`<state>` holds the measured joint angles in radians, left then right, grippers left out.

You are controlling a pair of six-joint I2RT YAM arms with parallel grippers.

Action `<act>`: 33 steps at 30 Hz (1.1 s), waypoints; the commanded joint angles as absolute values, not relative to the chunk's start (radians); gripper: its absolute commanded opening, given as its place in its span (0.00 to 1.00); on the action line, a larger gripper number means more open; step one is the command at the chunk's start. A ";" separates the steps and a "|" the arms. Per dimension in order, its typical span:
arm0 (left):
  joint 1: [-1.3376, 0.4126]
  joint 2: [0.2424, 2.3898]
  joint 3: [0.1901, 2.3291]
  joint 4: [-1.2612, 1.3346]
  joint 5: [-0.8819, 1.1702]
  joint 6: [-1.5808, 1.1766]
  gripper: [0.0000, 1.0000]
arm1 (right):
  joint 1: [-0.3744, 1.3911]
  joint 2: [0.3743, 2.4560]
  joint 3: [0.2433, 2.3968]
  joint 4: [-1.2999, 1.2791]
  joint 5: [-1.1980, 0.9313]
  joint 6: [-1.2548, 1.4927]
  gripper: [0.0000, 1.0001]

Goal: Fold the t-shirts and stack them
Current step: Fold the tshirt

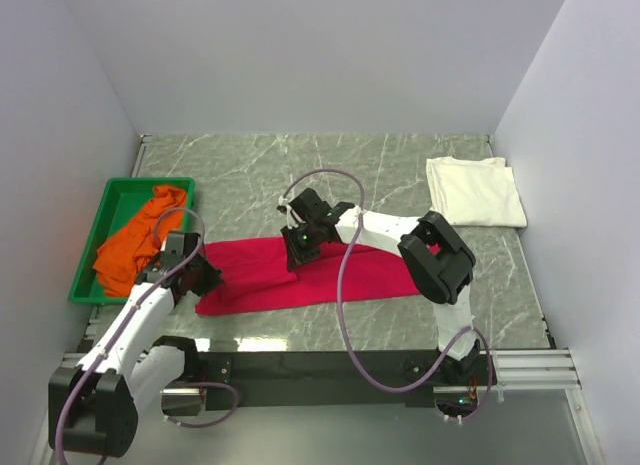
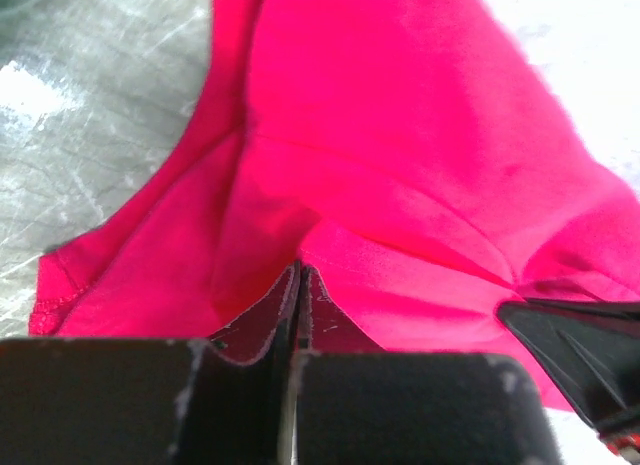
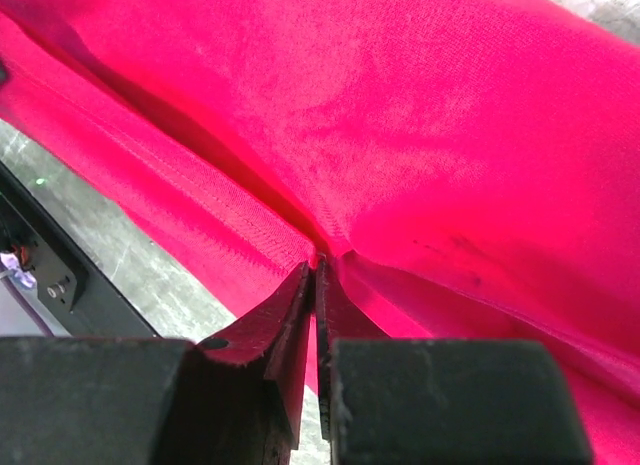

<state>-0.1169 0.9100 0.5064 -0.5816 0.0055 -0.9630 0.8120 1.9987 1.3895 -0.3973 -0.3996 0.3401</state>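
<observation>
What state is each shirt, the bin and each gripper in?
crimson t-shirt: lying in a long band on the table, pinched at two places
cream t-shirt: folded, far right of table
orange t-shirt: crumpled in green bin
green bin: holds orange t-shirt
left gripper: shut on crimson t-shirt
right gripper: shut on crimson t-shirt

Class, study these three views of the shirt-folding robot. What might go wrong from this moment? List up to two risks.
1. The left fingers and right fingers each pinch only a thin bit of the crimson t-shirt; it may slip free when lifted.
2. The right arm's purple cable hangs across the shirt and may drag the fold.
</observation>
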 commanded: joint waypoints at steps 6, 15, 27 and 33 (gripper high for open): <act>-0.121 0.974 0.523 -0.574 -0.043 -0.979 0.32 | 0.818 1.982 1.460 -0.451 -0.307 0.333 0.33; -0.121 0.958 0.670 -0.555 -0.121 -0.884 0.67 | 0.798 1.867 1.500 -0.591 -0.028 0.314 0.49; -0.121 1.507 0.899 -0.387 -0.009 -0.787 0.30 | 0.747 1.963 1.580 -0.617 0.041 0.367 0.49; -0.084 1.638 0.945 -0.407 -0.067 -0.775 0.20 | 0.747 2.025 1.620 -0.615 0.017 0.383 0.49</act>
